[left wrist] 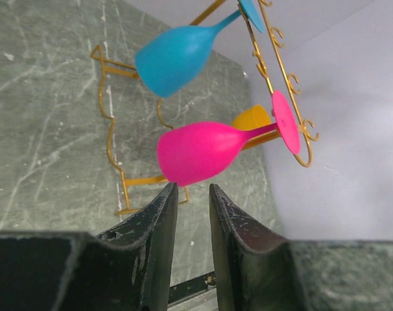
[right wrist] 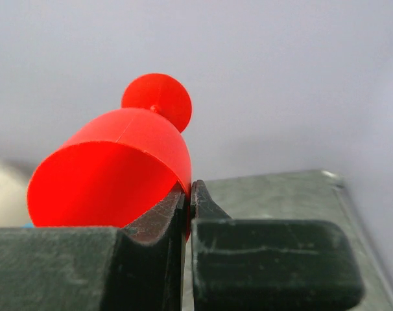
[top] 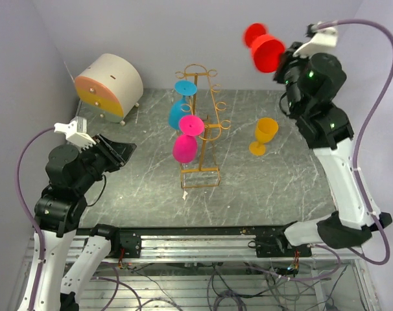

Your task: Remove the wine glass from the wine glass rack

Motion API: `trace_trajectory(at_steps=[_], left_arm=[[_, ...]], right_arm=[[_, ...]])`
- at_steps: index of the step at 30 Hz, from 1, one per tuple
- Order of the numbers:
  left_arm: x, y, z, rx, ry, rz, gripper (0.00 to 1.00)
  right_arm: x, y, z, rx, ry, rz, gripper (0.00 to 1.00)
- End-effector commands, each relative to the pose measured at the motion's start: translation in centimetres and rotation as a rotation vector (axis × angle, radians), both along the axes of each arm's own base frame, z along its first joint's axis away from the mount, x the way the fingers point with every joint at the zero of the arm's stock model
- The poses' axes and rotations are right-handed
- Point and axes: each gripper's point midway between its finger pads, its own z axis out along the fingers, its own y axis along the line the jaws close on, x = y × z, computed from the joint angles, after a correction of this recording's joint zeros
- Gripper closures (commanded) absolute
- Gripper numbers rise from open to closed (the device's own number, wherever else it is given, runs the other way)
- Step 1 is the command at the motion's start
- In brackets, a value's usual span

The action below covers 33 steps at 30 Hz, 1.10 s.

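While the right gripper (top: pixel 282 59) is raised high over the far right corner of the table (top: pixel 144 188), its two black, scuffed fingers (right wrist: pixel 157 220) are clamped on the thin rim of the red wine glass (top: pixel 266 52). That glass is smooth, matte plastic. It is tipped on its side in the air, with its round foot pointing away from the gripper and its open bowl toward the wrist camera.

The wine glass rack (top: pixel 214 125) stands near the middle of the dark, white-veined stone surface. It is a thin gold wire stand with curled loop hooks and a rectangular wire base. A blue glass (top: pixel 178 115) and a pink glass (top: pixel 185 148) hang from it bowl-down, their flat disc feet caught in the hooks.

An orange glass (top: pixel 264 133) stands upright on the table, to the right of the rack and apart from it. A round beige drawer cabinet (top: pixel 109 84) with a yellow and pink front sits at the far left corner.

The left gripper (top: pixel 122 150) hovers by the left edge. Its fingers are parted by a narrow gap and grip nothing, and they point toward the pink glass.
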Motion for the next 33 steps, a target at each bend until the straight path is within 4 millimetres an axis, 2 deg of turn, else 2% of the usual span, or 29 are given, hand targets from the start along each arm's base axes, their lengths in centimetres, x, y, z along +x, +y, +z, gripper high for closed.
trace_trajectory(at_steps=[1,4,7,9,12,16,19,25,28,33], left_arm=[[0.6,1.9,-1.7,0.095,0.006,0.083,0.64],[0.9,2.2,-2.6,0.124,0.017,0.093,0.64],[1.1,2.8,-3.6,0.167,0.035,0.116,0.64],[1.2,3.1,-4.2,0.193,0.046,0.126,0.65],[1.6,3.3,-5.3,0.212,0.062,0.134,0.65],[2.0,3.3,-7.3,0.234,0.101,0.130,0.65],[2.3,3.2,-8.9,0.244,0.132,0.123,0.66],[2.6,3.5,-11.1,0.273,0.175,0.128,0.66],[2.6,3.9,-11.9,0.294,0.191,0.141,0.67],[2.6,3.9,-12.1,0.294,0.191,0.144,0.66]], right_arm=[[5.6,-12.1,-2.8,0.017,0.063,-0.451,1.00],[9.3,-18.2,-8.8,0.085,0.221,-0.512,1.00],[11.0,-23.0,-15.6,0.171,0.383,-0.559,1.00],[11.3,-24.1,-19.3,0.231,0.478,-0.551,1.00],[11.3,-23.4,-23.1,0.275,0.581,-0.526,1.00],[10.2,-23.3,-27.8,0.286,0.731,-0.561,1.00],[9.2,-23.7,-30.4,0.267,0.788,-0.602,1.00],[7.7,-23.4,-32.9,0.282,0.833,-0.612,1.00],[6.7,-23.3,-34.2,0.296,0.860,-0.630,1.00],[5.3,-23.0,-35.5,0.307,0.896,-0.637,1.00]])
